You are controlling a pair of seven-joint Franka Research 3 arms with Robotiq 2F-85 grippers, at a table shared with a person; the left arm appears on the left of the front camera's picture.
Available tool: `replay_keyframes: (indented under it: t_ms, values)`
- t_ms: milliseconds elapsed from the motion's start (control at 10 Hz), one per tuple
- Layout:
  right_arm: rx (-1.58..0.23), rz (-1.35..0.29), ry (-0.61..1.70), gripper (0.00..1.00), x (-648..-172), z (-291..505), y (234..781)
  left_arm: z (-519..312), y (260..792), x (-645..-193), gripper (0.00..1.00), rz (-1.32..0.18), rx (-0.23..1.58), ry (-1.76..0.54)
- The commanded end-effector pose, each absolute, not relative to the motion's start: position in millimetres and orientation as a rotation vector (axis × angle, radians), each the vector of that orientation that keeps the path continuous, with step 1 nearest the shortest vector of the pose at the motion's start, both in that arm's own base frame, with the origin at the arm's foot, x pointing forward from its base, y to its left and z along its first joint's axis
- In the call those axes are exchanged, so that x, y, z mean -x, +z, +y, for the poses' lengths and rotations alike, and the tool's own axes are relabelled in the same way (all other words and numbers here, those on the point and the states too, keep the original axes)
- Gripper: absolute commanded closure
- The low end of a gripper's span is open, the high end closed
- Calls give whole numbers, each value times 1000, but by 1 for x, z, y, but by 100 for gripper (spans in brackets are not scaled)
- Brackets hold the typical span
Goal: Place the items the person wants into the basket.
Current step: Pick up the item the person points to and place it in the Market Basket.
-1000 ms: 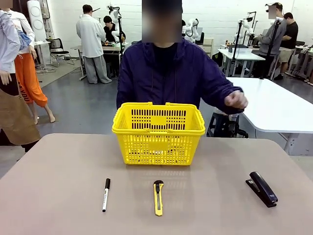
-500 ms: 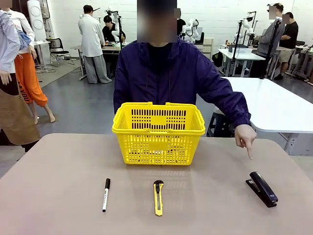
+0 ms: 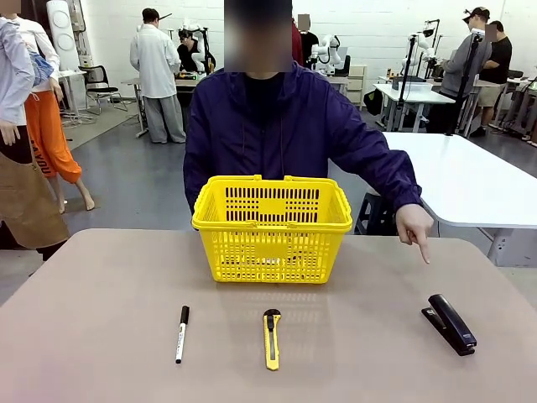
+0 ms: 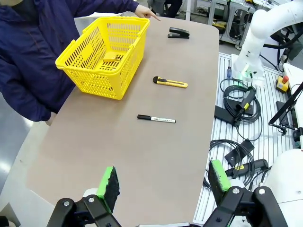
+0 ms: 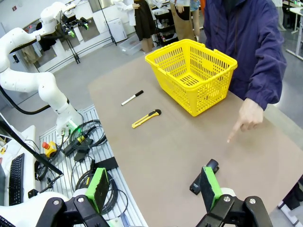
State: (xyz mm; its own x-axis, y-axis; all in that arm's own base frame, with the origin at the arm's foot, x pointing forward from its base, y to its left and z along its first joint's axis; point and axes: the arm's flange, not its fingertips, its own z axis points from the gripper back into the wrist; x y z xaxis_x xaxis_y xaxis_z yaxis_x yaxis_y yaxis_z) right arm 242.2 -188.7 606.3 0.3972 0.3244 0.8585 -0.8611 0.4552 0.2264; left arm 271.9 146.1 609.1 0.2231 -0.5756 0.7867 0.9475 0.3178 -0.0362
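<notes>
Front view: the person (image 3: 285,126) in the dark navy jacket is facing the robot from the far edge of the counter (image 3: 92,311). The person is pointing with one hand (image 3: 414,227), the forefinger turned down toward the black stapler (image 3: 450,323). The finger is hovering above the counter, apart from the stapler. The stapler is lying slanted near the counter's right edge, with bare surface all around it.

The yellow basket (image 3: 272,227) is standing upright in the middle, close to the far edge, with its handles folded down on the rim. Nearer to the robot's side, the yellow-and-black utility knife (image 3: 271,338) is lying in front of the basket, and the white marker (image 3: 181,332) is lying to its left. These two are well apart, and a wide bare strip is running between them and the basket. More open surface is stretching from the marker to the left edge.

In the left wrist view the left pincer (image 4: 164,178) is hanging with its fingers spread wide, pinching nothing. It is hanging above the counter's left end, near the edge, well apart from every item. From there a small yellow thing (image 4: 112,56) is showing on the basket's floor; I cannot tell what it is.

In the right wrist view the right pincer (image 5: 155,185) is also spread wide and pinching nothing, hanging by the counter's right edge. One green pad (image 5: 210,184) is covering part of the stapler in the picture; whether it is touching the stapler I cannot tell.
</notes>
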Motion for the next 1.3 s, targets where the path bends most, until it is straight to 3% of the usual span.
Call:
replay_keyframes:
  t_ms: [0,200,400,700,900,1200]
  values:
    - [-660,-708,819,0,-268,-160,611,148,611,-272,3,-782,598,-1158]
    - [-551,-430,790,0,-325,-105,606,148,611,-272,3,-782,598,-1158]
    - [-472,-286,729,0,-370,-61,593,148,611,-272,3,-782,598,-1158]
    - [-279,-259,593,0,-411,-17,560,148,611,-272,3,-782,598,-1158]
    - [-115,-332,482,0,-429,-7,533,148,611,-272,3,-782,598,-1158]
    - [-44,-268,449,0,-457,-4,485,148,611,-272,3,-782,598,-1158]
